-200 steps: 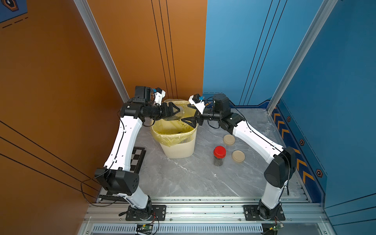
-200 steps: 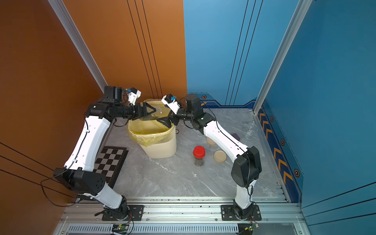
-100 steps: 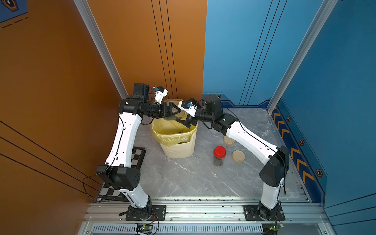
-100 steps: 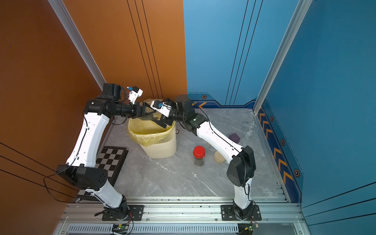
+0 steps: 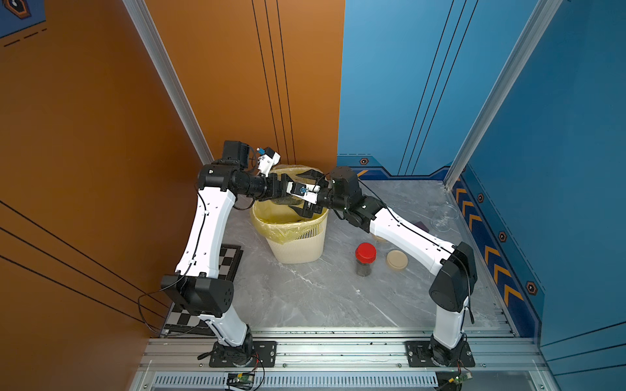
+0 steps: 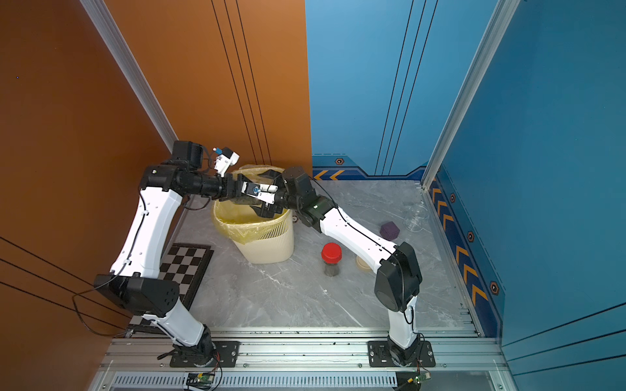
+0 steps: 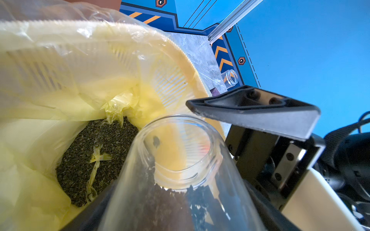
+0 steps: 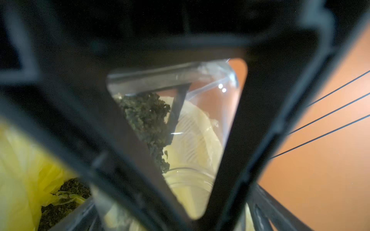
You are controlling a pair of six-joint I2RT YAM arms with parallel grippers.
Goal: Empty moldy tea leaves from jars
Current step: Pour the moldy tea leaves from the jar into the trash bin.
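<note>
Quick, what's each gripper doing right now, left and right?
Left gripper: closed on the open jar, tipped over the bin.
Right gripper: open wide near the jar's mouth, gripping nothing.

Bright, even overhead light cast soft shadows on the tabletop (image 5: 305, 298); wrist views blurred up close, glare spotting the jar (image 8: 210, 112).

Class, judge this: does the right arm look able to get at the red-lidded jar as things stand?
Probably yes: the right gripper is open, and the red-lidded jar stands in the open on the table near that arm, with only a loose lid beside it.
</note>
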